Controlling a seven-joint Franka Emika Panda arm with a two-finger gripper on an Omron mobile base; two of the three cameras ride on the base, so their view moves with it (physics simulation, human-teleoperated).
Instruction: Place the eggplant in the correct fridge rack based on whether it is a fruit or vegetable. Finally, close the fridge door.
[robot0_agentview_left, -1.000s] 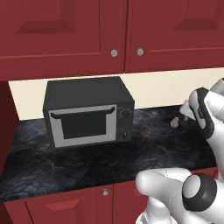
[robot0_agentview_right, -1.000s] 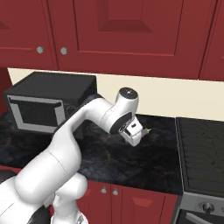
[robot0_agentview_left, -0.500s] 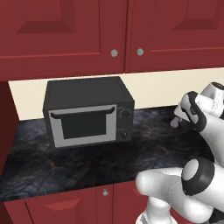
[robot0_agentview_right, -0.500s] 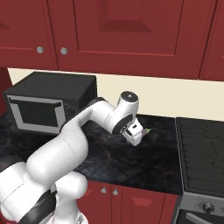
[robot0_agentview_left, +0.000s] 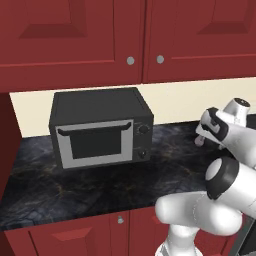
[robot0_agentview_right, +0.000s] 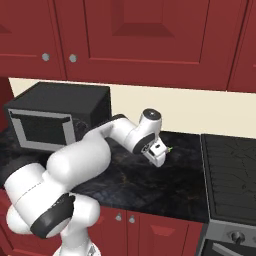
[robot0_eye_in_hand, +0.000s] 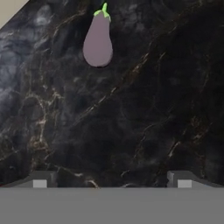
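Note:
The eggplant (robot0_eye_in_hand: 98, 41), a greyish-purple lump with a green stem tip, lies on the dark marble counter (robot0_eye_in_hand: 144, 109) at the top of the hand view. My gripper (robot0_eye_in_hand: 112, 179) hovers over the counter short of it, open, with nothing between the fingertips (robot0_eye_in_hand: 40, 180). In the right base view the gripper (robot0_agentview_right: 158, 157) hangs just above the counter, and the eggplant's green tip (robot0_agentview_right: 170, 149) peeks out right behind the hand. The left base view shows the hand (robot0_agentview_left: 212, 126) at the right edge. The fridge rack and the fridge door are out of view.
A black microwave (robot0_agentview_left: 100, 127) stands on the counter to the left of the hand. Red wall cabinets (robot0_agentview_right: 150, 40) hang overhead. A dark stovetop (robot0_agentview_right: 232, 170) adjoins the counter on the right. Red base cabinets (robot0_agentview_left: 75, 235) run below.
The arm's elbow and lower links have swung up and forward. The hand has shifted only slightly and stays open over the counter. The eggplant has not moved.

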